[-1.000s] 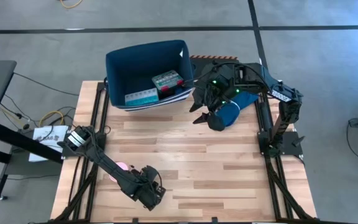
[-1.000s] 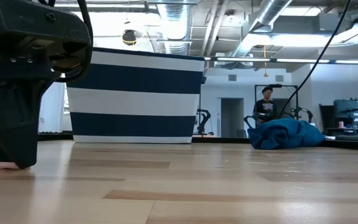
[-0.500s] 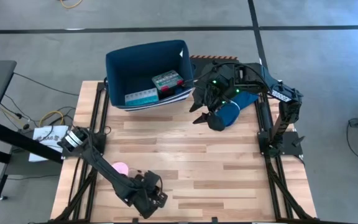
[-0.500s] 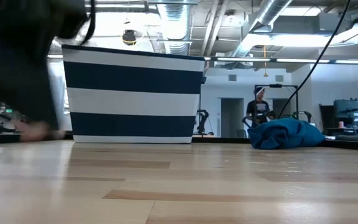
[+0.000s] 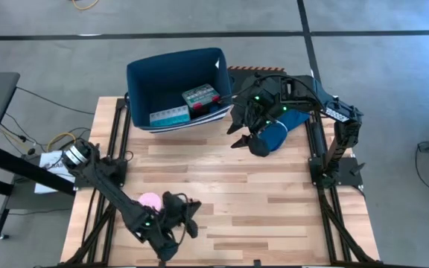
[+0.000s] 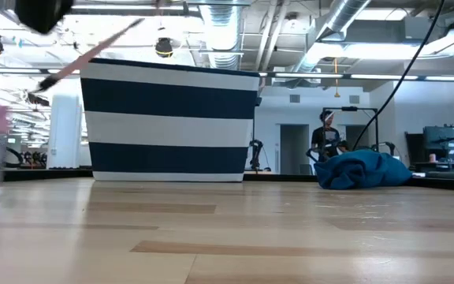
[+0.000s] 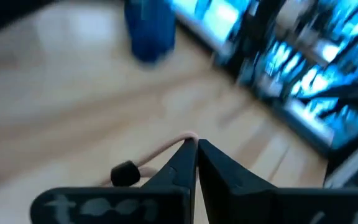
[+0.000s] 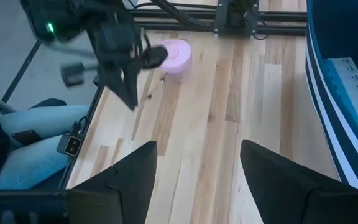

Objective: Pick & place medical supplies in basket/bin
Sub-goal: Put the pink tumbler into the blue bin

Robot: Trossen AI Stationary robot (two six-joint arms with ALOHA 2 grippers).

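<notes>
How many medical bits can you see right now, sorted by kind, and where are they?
Green box: 1, in the basket
Pill strip: 1, in the basket
Pink roll: 1, on the table
Cord: 1, pinched in the left hand
Total: 4

The left gripper (image 5: 187,223) is at the table's (image 5: 274,201) near edge, lifted above the wood, its fingers (image 7: 194,163) pressed together on a thin cord (image 7: 157,153). The right gripper (image 5: 238,134) hangs at the table's far right side, jaws spread wide and holding nothing.
</notes>
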